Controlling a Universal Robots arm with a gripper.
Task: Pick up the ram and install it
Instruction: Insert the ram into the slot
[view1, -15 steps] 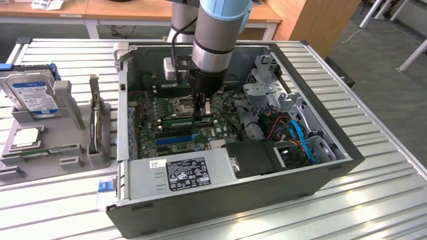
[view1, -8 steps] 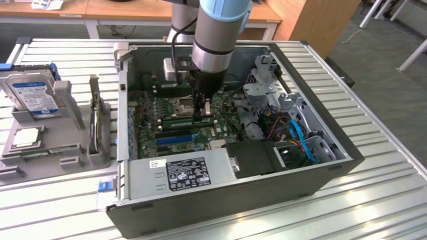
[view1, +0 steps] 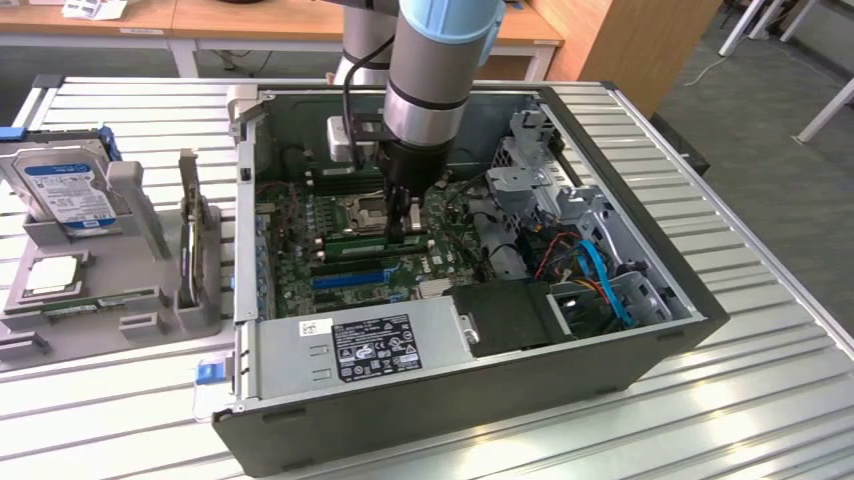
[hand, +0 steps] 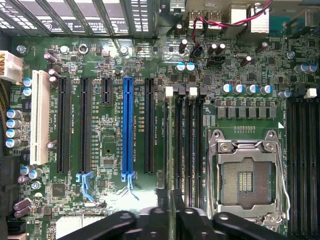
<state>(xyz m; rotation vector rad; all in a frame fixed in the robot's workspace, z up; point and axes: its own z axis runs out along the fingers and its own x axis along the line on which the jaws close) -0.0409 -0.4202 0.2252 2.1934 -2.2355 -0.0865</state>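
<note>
My gripper (view1: 404, 230) is down inside the open computer case (view1: 641, 340), over the green motherboard (view1: 300, 250). It is shut on the ram (view1: 363, 241), a narrow green stick lying along the black memory slots beside the processor socket (view1: 363, 207). In the wrist view the ram (hand: 172, 150) shows edge-on as a thin strip running away from my gripper (hand: 172, 214). It lines up with the outermost memory slot (hand: 178, 140), next to the open socket (hand: 246, 175). Whether the stick is touching the slot I cannot tell.
A grey fixture (view1: 134, 250) stands on the slatted table at the exterior view's left. It holds a blue-labelled hard drive (view1: 67, 185) and a square silver processor (view1: 54, 272). The case also contains a power supply (view1: 360, 345), drive cage (view1: 547, 180) and blue cables (view1: 601, 280). Expansion slots (hand: 127, 127) flank the memory slots.
</note>
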